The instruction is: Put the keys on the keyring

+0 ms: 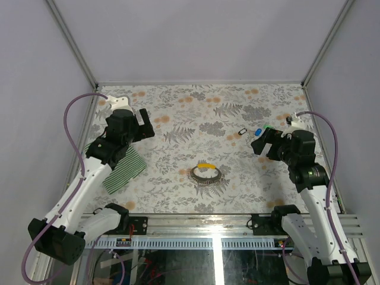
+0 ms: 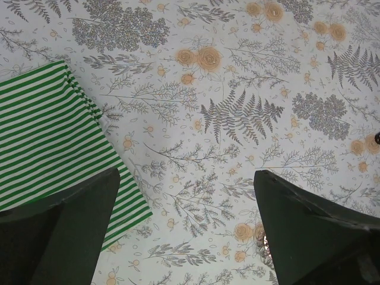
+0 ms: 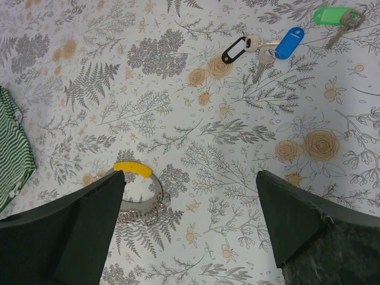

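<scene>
The table (image 1: 178, 107) has a cover with grey ferns and orange flowers on it. The keyring (image 1: 206, 173) is a thin silvery metal chain loop with a yellow plastic tag (image 3: 133, 170). It lies flat near the middle of the table, a little toward the near edge, apart from both tools.

The three keys are well apart from the keyring. They lie flat over by the right edge of the table, in the far half. The blue key (image 3: 289, 43) is a small metal key with a blue plastic tag. A key with a black plastic tag (image 3: 236, 50) shaped like a loop lies just beside it, on the side away from the right edge. The green key (image 3: 328, 15) is a small metal key with a green plastic tag. It lies near the blue key, closer to the right edge.

The right tool (image 3: 190, 178) hangs above the table near the right edge, close to the keys. Its two dark fingers (image 3: 320, 231) stand wide apart and hold nothing. In its own camera the yellow tag shows just past one fingertip.

The left tool (image 2: 185, 190) hangs over the left side of the table. Its dark fingers (image 2: 59, 237) are wide apart too, with nothing between them. A green-and-white striped cloth (image 2: 53, 142) lies on the table by the left edge, partly under this tool.
</scene>
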Robot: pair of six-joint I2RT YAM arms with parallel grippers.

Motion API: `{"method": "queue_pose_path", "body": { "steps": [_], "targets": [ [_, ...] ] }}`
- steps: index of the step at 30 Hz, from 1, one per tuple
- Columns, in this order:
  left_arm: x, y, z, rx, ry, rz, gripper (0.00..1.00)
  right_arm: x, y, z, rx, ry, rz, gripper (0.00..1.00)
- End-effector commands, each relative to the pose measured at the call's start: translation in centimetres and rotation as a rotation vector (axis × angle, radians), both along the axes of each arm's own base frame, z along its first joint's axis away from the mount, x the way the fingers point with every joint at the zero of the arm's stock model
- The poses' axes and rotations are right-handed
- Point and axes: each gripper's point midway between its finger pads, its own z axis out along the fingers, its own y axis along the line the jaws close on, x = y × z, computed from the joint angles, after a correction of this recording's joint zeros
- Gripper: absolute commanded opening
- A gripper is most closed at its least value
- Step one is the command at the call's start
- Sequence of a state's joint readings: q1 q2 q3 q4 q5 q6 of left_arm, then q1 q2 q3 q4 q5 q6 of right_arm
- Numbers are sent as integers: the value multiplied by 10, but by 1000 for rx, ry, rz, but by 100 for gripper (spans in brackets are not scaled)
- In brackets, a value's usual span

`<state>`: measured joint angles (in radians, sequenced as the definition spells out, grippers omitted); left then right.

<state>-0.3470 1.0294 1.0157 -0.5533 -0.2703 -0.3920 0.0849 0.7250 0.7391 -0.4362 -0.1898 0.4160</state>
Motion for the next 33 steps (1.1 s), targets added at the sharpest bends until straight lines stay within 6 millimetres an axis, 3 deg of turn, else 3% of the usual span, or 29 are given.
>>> {"method": "queue_pose_path", "body": {
  "steps": [1,7,14,18,23,28,33],
  "targets": [
    [5,-4,17,-29,-48,3,100,6,2,30,17,-81,12,99],
    [10,-5,22,-53,-66,26,100,9,-6,24,18,-34,-52,99],
    [8,-11,18,-93,-65,10,100,24,6,-17,119,95,-76,100],
    [7,-9,6,-83,-54,15,100,17,36,-33,210,136,88,94],
    [11,-8,-5,-47,-41,11,100,-5,36,-61,156,238,90,91],
    [12,-12,-14,-33,-14,-19,100,-29,43,-91,170,314,98,81],
    [12,-17,-18,-30,-4,-56,100,-35,53,-105,228,334,83,75]
  ]
}}
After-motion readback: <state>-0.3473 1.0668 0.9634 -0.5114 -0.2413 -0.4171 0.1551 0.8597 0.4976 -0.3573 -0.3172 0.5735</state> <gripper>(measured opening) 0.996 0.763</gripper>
